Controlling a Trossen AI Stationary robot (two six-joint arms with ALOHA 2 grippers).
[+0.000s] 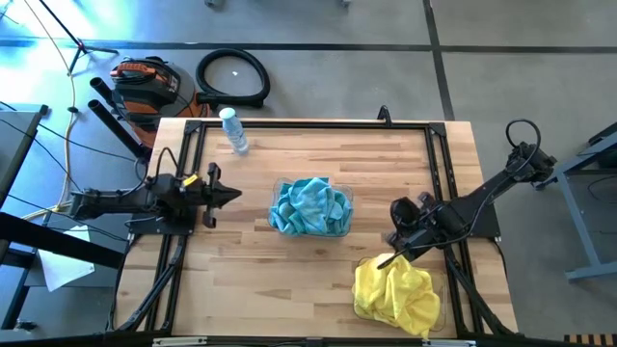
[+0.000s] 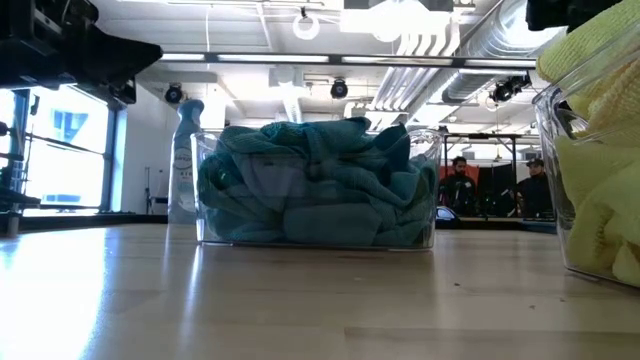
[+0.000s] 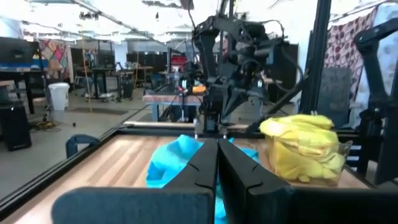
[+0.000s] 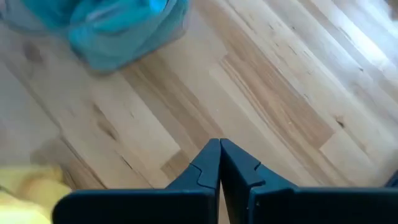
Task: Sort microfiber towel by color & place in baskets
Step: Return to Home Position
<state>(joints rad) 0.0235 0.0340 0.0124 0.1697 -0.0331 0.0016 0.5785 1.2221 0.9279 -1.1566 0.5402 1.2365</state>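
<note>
The teal blue towels [image 1: 310, 206] fill a clear basket [image 2: 315, 186] at the table's middle. The yellow towels [image 1: 395, 292] are heaped in the second clear basket [image 2: 590, 190] near the table's near right corner. My left gripper [image 3: 217, 163] is shut and empty, hovering at the table's left side, pointing toward the teal basket. My right gripper [image 4: 220, 163] is shut and empty, held above bare wood just beyond the yellow basket's far side.
A clear spray bottle [image 1: 233, 130] stands near the table's far left corner. Black frame rails [image 1: 318, 125] run along the table's edges. Bare wood lies between the two baskets and along the near edge. People stand in the room beyond the far edge [image 2: 460, 185].
</note>
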